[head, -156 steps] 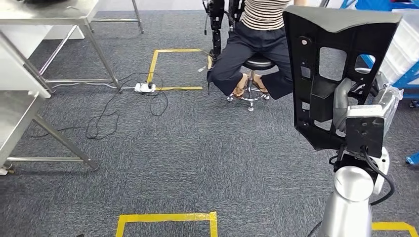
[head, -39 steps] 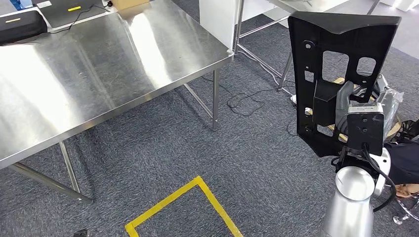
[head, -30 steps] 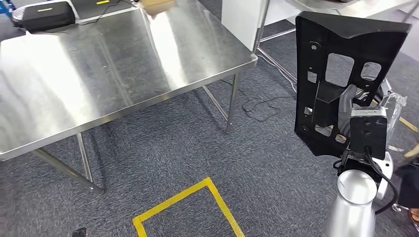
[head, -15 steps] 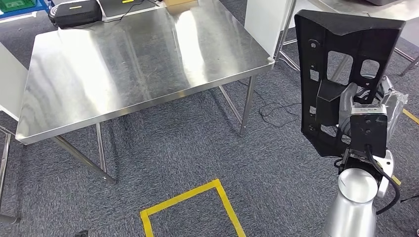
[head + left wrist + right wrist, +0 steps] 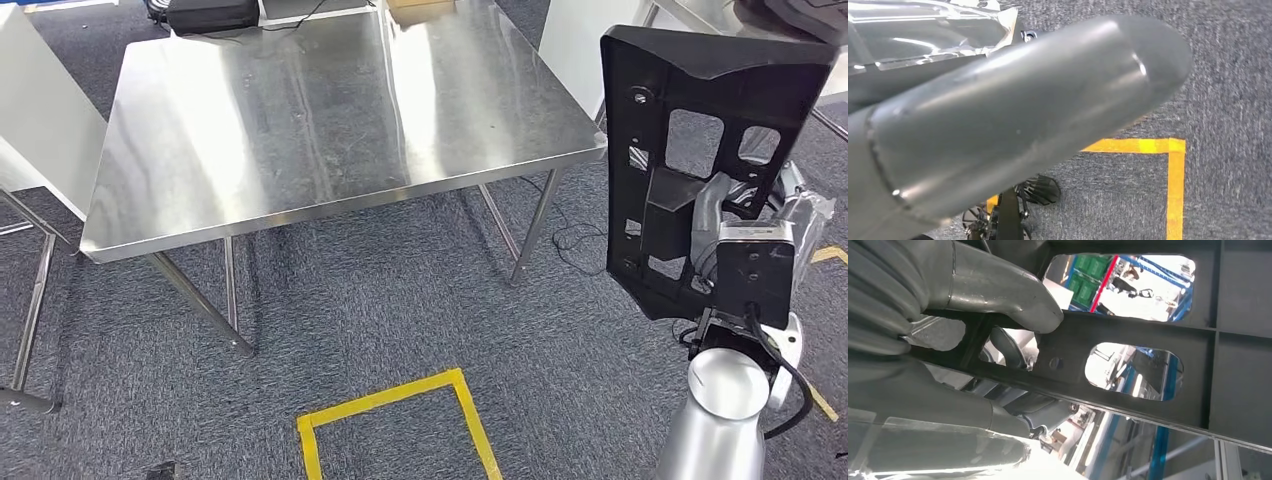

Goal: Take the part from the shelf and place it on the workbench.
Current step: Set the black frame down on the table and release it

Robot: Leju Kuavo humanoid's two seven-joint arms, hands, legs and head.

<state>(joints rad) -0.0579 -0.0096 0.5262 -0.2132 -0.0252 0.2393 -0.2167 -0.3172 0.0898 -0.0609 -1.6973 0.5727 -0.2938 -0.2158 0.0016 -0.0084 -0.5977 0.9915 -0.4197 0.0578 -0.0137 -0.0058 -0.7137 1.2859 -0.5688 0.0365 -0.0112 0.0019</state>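
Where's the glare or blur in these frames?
Head view: bright ceiling-light streaks glare off the steel workbench; the black part is dark, but its cutouts and edges read clearly. Left wrist view: the left hand is close and soft, with specular highlights. Right wrist view: the part's cutouts show a blown-out background.

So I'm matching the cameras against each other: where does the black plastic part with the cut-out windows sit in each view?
Head view: the black plastic part stands upright at the right, gripped by the right hand.
Right wrist view: the part crosses the picture, the hand's grey thumb lying on its bar.
Left wrist view: not in it.
Shared landmark: the thumb against the part's cut-out windows.
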